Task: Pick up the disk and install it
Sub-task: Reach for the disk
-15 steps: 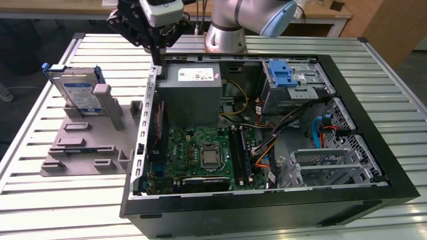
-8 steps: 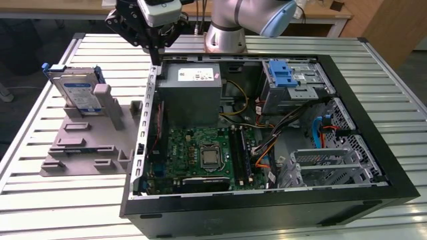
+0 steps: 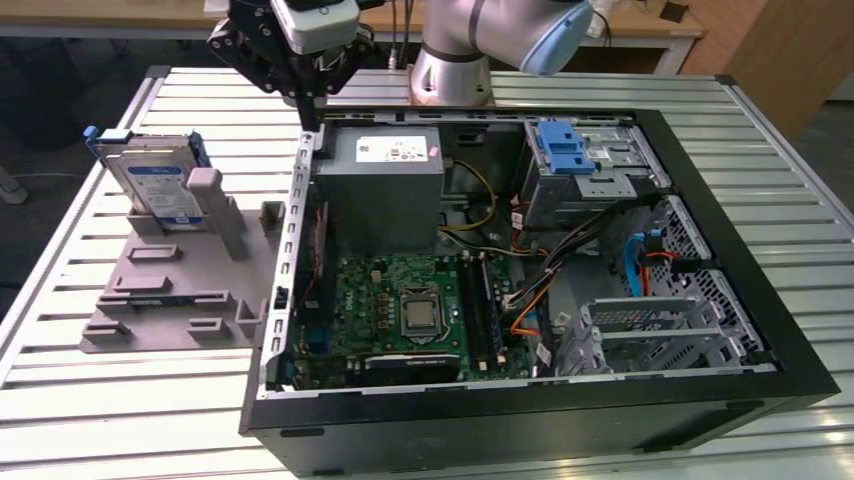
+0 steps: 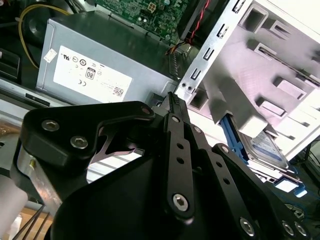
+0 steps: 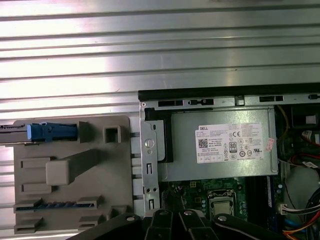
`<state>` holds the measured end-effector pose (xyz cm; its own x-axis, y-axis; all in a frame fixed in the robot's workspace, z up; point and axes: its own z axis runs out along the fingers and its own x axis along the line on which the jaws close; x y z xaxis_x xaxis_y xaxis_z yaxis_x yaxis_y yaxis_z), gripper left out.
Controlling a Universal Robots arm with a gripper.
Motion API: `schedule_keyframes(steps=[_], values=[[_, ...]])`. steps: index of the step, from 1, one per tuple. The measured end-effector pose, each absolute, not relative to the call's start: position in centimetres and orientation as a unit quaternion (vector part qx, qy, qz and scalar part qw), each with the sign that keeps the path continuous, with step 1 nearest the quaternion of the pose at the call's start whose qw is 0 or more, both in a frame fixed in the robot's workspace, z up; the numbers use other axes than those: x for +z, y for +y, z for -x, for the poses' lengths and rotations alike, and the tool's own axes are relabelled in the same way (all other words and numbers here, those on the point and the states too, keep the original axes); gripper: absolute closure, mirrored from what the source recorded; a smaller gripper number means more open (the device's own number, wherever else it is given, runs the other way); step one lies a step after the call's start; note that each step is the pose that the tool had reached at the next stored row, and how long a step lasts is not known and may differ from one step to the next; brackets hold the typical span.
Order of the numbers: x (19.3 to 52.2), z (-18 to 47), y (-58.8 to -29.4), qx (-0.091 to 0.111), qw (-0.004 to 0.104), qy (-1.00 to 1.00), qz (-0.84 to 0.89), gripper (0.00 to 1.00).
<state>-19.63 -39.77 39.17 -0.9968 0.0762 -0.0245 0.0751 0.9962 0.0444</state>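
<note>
Zero steps done: neither pick-up nor installation shows as started.
Table (image 3: 107,420): slatted metal; it carries everything below.
Case (image 3: 534,405): lies open on its side, board and wiring exposed.
Fixture (image 3: 174,290): grey holder just beside the case, on the exterior view's left.
PSU (image 3: 380,165): grey box with a white sticker, in the case corner nearest the gripper.
Cage (image 3: 587,160): metal, blue latch on top, at the far side of the case. I see no disk in it, so I judge the install is left to do.
Disk (image 3: 154,185): stands upright in the fixture, blue bracket around it, label facing the camera, well apart from the cage.
Gripper (image 3: 310,112): hangs above the case corner between PSU and fixture. Jaws look closed together with nothing between them. It is near the disk but not touching it.
Left to do: grasp, lift out, carry across and seat the disk, by my reading.
Exterior view gives: the whole layout, including the cage and the gap from disk to gripper.
First wrist view gives: a look straight down, with the disk (image 5: 50,131) edge-on as a blue strip and the PSU sticker face-on.
Second wrist view gives: the finger close to the case edge rail, and the disk (image 4: 267,150) beyond it in the fixture.
</note>
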Motion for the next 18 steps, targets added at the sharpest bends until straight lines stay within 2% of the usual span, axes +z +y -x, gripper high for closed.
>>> schedule_keyframes(steps=[18], values=[[39.1,20.8,-39.8,0.022,0.013,0.999,-0.038,0.89]])
